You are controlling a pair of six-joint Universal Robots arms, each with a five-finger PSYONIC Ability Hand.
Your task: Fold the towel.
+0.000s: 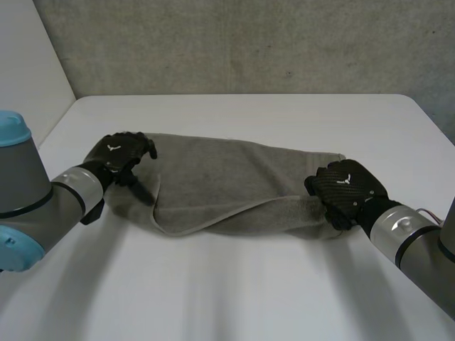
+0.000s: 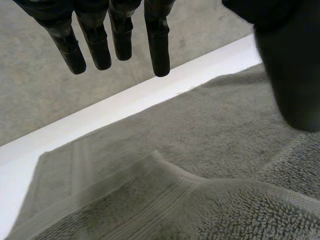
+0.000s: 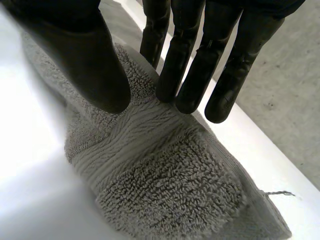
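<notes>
A grey towel lies folded lengthwise across the middle of the white table, its long folded edge toward me. My left hand hovers over the towel's left end. Its fingers hang straight above the towel, with nothing between them and the thumb. My right hand hovers at the towel's right end. There its thumb and fingers pinch a raised ridge of the towel between them.
A grey concrete wall stands behind the table's far edge. A white side wall rises at the left. Bare white tabletop stretches in front of the towel and behind it.
</notes>
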